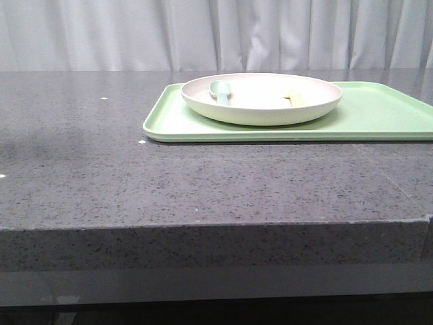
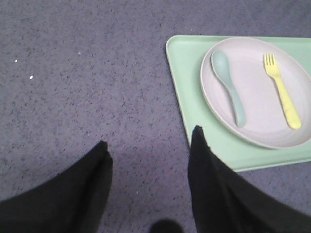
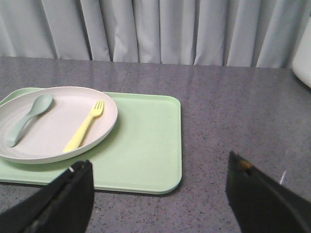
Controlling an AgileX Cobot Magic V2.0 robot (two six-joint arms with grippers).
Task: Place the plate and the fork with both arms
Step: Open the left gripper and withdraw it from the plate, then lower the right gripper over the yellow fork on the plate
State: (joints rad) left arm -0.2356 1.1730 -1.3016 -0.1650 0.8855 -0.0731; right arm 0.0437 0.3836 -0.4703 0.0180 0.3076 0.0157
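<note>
The off-white plate [image 1: 264,101] rests on the left part of a light-green tray [image 1: 379,118]. The yellow fork [image 2: 282,91] lies in the plate beside a pale green spoon [image 2: 229,86]; both also show in the right wrist view, the fork [image 3: 85,125] and the spoon [image 3: 29,116]. In the front view the fork shows only in part. My left gripper [image 2: 148,145] is open and empty above the bare table, near the tray's corner. My right gripper [image 3: 158,167] is open and empty above the tray's other end. Neither arm shows in the front view.
The grey speckled table [image 1: 135,176] has a front edge close to the camera. A white curtain [image 1: 203,34] hangs behind the table. A white object [image 3: 302,63] sits at the table's far edge in the right wrist view.
</note>
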